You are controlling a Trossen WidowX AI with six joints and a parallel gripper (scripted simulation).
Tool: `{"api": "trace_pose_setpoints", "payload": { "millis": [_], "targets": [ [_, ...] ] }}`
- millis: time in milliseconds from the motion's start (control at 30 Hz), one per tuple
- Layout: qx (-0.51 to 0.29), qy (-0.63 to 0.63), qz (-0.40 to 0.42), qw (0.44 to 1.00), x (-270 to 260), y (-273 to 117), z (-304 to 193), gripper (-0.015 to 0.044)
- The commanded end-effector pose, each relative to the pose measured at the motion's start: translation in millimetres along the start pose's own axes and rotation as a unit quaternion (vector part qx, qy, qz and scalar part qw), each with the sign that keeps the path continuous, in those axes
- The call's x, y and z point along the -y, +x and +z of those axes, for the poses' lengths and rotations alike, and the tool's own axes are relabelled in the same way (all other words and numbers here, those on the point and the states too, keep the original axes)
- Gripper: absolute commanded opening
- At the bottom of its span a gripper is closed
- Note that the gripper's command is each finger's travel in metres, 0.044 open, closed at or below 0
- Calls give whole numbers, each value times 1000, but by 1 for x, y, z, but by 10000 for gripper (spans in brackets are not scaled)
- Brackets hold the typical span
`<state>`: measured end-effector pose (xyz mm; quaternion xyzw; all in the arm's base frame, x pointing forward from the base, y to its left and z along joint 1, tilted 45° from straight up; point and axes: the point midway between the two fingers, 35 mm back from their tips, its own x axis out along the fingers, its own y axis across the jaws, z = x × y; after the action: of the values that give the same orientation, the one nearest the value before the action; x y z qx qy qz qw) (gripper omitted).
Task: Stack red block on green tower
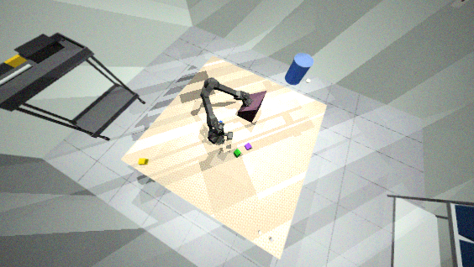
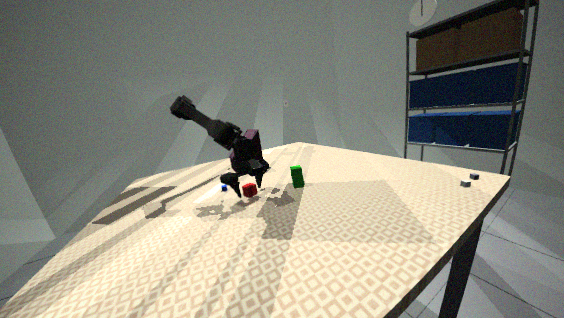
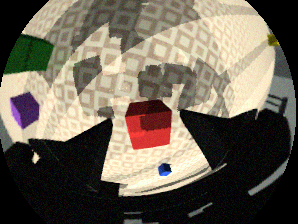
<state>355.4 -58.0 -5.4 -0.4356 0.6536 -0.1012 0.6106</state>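
Observation:
The red block sits on the patterned table and is hidden under the arm in the top view. My gripper is open and empty, pointing down low over the red block. In the wrist view the block shows between the two fingers, one on each side, with table space between block and fingers; contact is not visible. The green tower stands upright, right of the gripper in the exterior view and at the upper left edge of the wrist view.
A purple block lies near the tower. A small blue block lies beyond the red one. A yellow block is near a table corner. A dark purple box stands by the arm's base.

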Motion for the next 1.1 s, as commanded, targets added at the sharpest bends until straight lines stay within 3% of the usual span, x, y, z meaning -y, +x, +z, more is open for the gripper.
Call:
{"api": "trace_pose_setpoints", "payload": {
  "millis": [0, 367, 567, 700, 1067],
  "targets": [
    [-1, -3, -2, 1000, 0, 0, -1, 440],
    [-1, -3, -2, 1000, 0, 0, -1, 151],
    [-1, -3, -2, 1000, 0, 0, -1, 111],
    [-1, -2, -2, 1000, 0, -9, 0, 6],
    [-1, -2, -1, 1000, -1, -63, 1, 0]
  ]
}}
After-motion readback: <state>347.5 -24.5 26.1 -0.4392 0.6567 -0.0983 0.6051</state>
